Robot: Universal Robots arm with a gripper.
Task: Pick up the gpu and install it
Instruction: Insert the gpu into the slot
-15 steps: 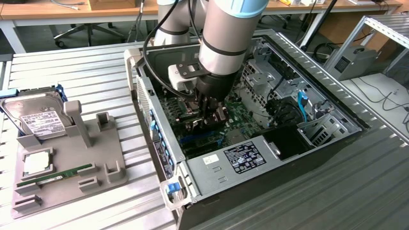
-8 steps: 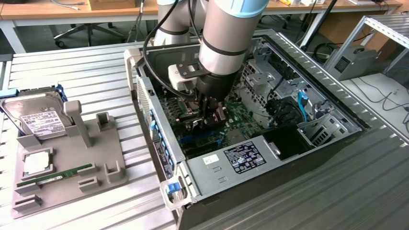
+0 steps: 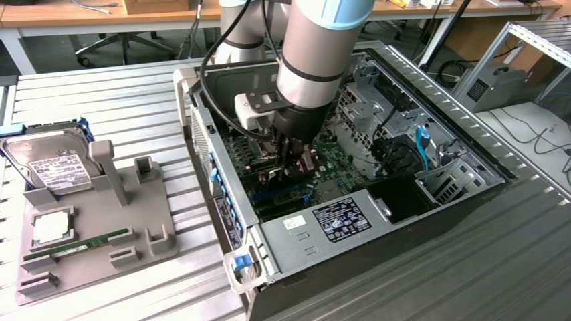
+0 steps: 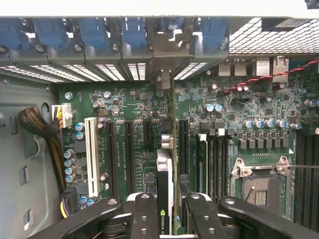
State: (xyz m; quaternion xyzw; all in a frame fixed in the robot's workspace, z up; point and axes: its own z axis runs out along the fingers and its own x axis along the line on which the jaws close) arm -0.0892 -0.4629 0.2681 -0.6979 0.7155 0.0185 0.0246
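Observation:
My gripper (image 3: 295, 159) reaches down into the open computer case (image 3: 464, 144), low over the green motherboard (image 3: 335, 157). In the wrist view the gripper (image 4: 167, 219) is shut on the gpu (image 4: 164, 184), a thin dark card seen edge-on between the black fingers (image 4: 144, 214). The card stands upright along a motherboard slot between the black expansion slots. Its silver end bracket (image 4: 164, 50) lines up with an opening in the case's rear wall. I cannot tell whether the card's lower edge is seated in the slot.
A grey fixture (image 3: 98, 227) at the exterior view's left holds a silver hard drive (image 3: 55, 167), a CPU (image 3: 52, 229) and a green RAM stick (image 3: 76, 246). Inside the case are a labelled metal box (image 3: 344, 221), blue slot clips (image 4: 94, 35), a white slot (image 4: 91, 149) and the CPU socket (image 4: 261, 186).

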